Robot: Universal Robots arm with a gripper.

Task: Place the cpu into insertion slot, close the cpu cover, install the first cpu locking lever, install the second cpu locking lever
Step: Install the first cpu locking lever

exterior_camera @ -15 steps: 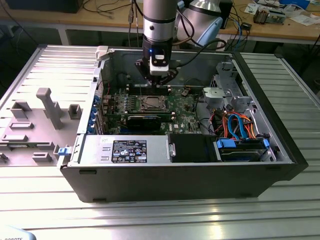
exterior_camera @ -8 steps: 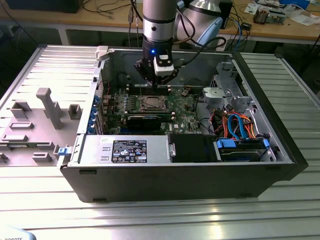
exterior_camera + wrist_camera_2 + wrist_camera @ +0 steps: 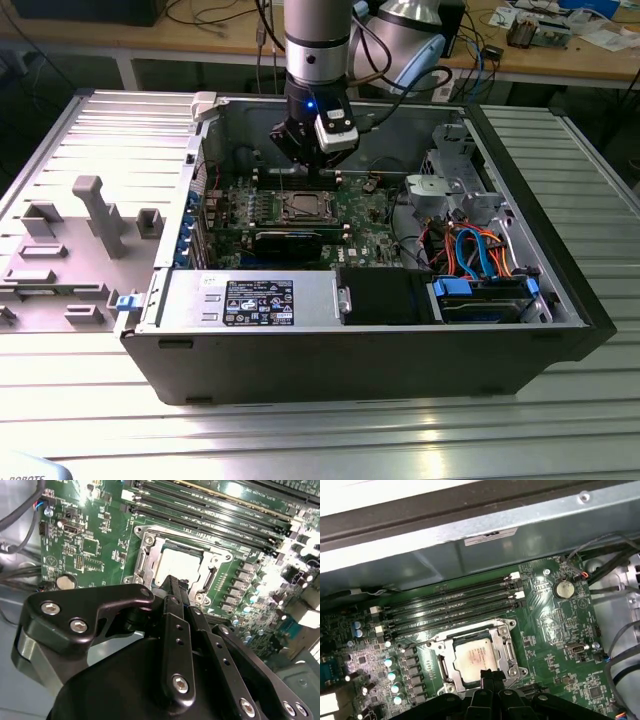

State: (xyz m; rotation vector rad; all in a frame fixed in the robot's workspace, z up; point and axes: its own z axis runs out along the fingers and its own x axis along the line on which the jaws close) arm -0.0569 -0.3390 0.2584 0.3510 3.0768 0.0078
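Gripper point(image 3: 487, 674) hovering close over cpu point(image 3: 477, 656), fingers pressing together and gripping nothing, cpu sitting in slot point(image 3: 149, 535), cover point(image 3: 470, 641) lying flat around it.

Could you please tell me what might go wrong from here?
1. The black pincer hangs near the edge of the thin silvery metal cpu cover that lies over the square silver-grey cpu; an off-centre push might scrape either.
2. The long black memory slots and the row of small silver-topped capacitors sit close by, so a sideways drift could clip them.
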